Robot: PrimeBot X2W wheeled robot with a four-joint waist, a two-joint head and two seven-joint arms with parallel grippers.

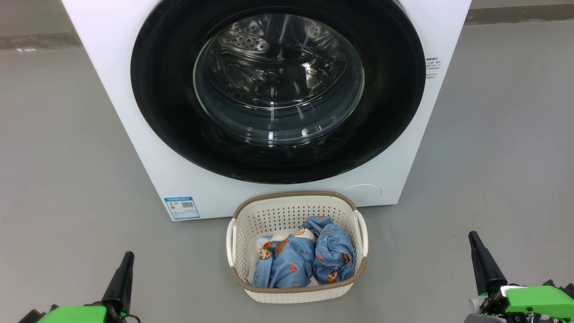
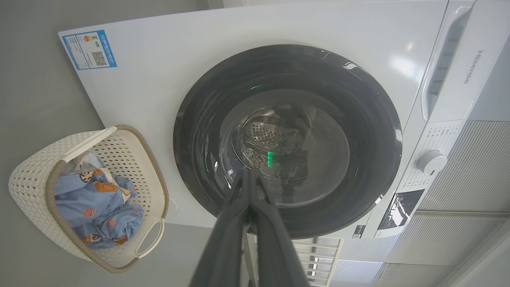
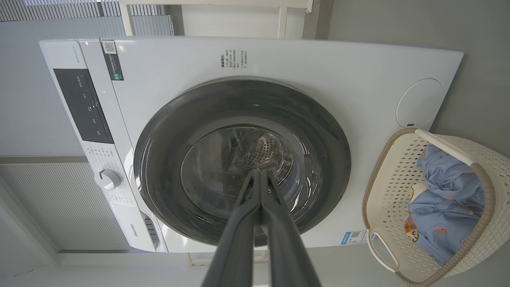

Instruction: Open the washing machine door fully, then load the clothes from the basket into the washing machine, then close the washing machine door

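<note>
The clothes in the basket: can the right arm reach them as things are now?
Probably yes. The clothes lie uncovered in the open basket, and nothing stands between it and the right gripper, whose jaws are shut and would have to open first.

Our left jaws are two long fingers (image 2: 225, 239), matte charcoal grey, broad at the base and narrowing to a fine tip. From the head camera they read as one slim black cone (image 1: 120, 278) set on a bright green housing (image 1: 74, 314). Our right jaws are built alike: dark tapering fingers (image 3: 235, 243), a black cone (image 1: 482, 260) on a glossy green block (image 1: 538, 299), with a white strip (image 1: 511, 290), a pale grey part (image 1: 475, 314) and small black fittings at its edge.
</note>
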